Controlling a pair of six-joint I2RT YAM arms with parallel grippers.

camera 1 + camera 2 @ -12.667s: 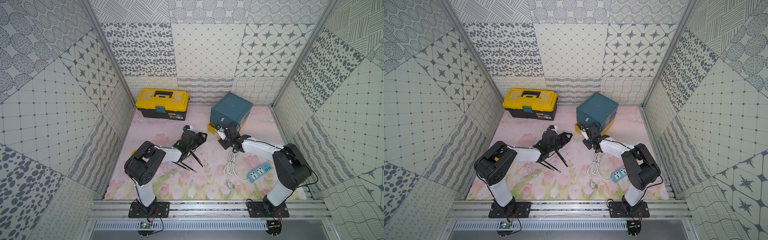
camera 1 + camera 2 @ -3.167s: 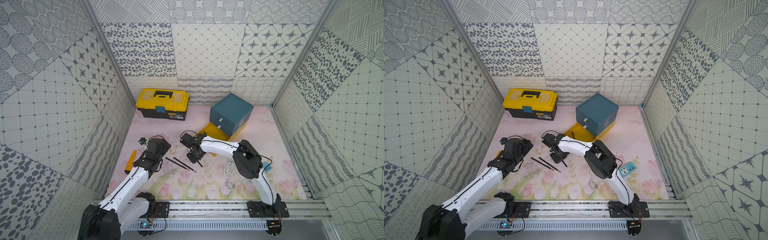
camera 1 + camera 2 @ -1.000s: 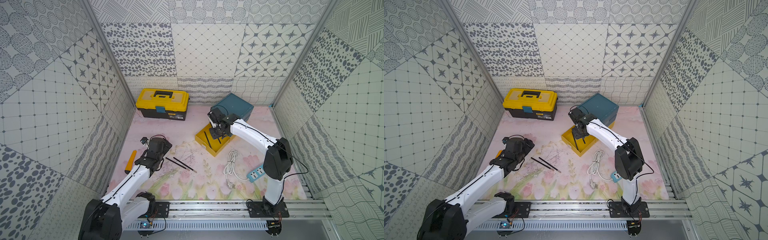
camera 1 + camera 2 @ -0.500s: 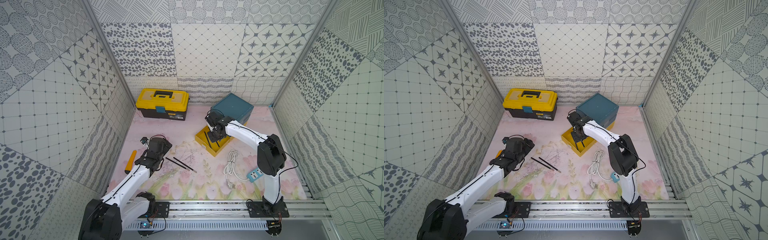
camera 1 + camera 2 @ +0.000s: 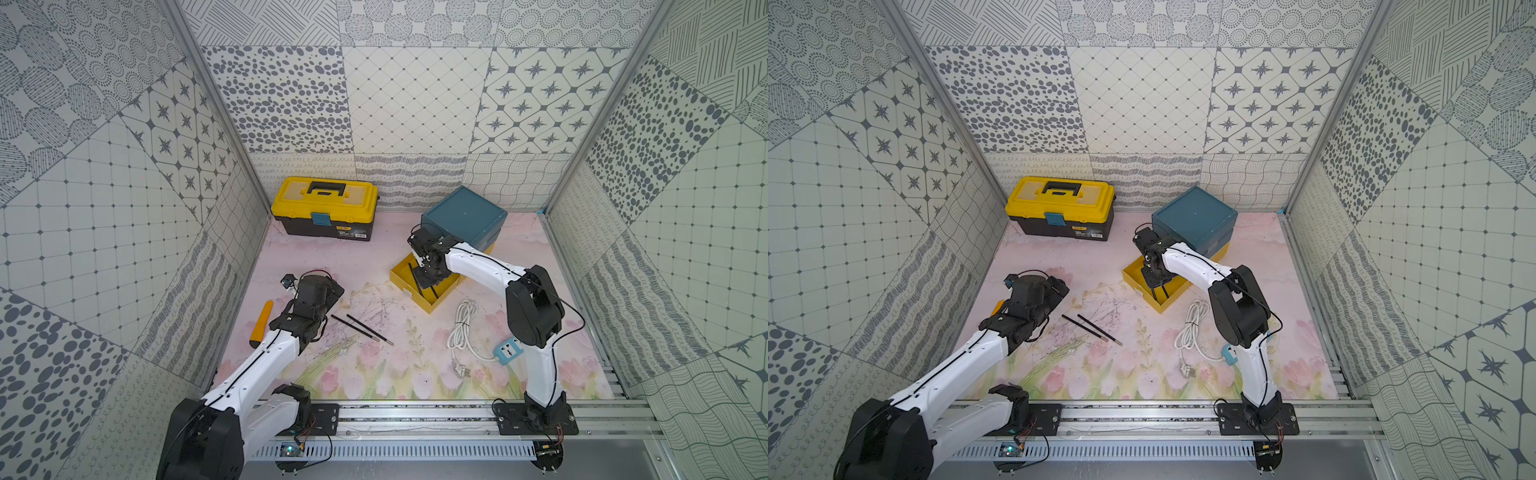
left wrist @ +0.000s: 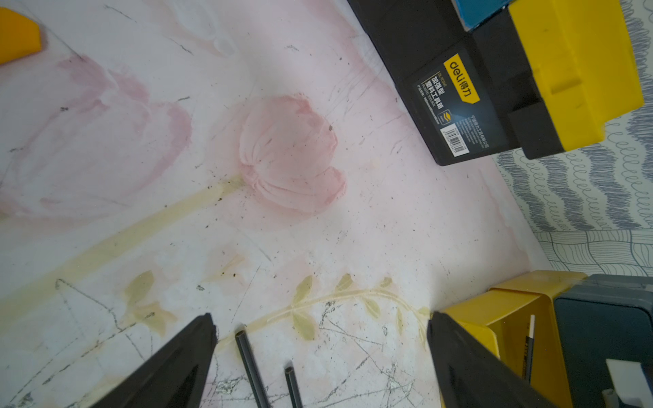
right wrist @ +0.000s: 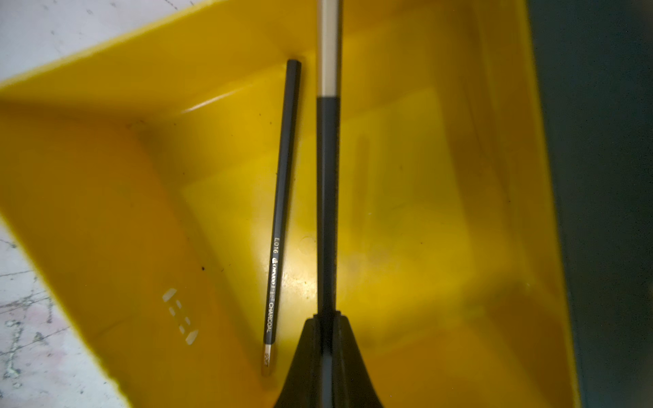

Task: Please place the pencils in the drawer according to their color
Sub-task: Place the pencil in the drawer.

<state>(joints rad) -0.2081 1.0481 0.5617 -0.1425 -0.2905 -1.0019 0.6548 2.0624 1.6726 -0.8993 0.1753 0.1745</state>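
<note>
Yellow drawer (image 7: 106,183) sat directly under the right gripper (image 7: 327,319), pinching a black pencil (image 7: 327,212) parallel to the pencil inside (image 7: 282,197); left gripper (image 6: 319,318), spread wide, hung well apart.

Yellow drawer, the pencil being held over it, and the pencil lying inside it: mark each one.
yellow drawer (image 7: 88,183), right wrist view, bare side wall.
held pencil (image 7: 327,212), right wrist view, middle of its dark shaft.
lying pencil (image 7: 282,197), right wrist view, middle of its shaft.
</note>
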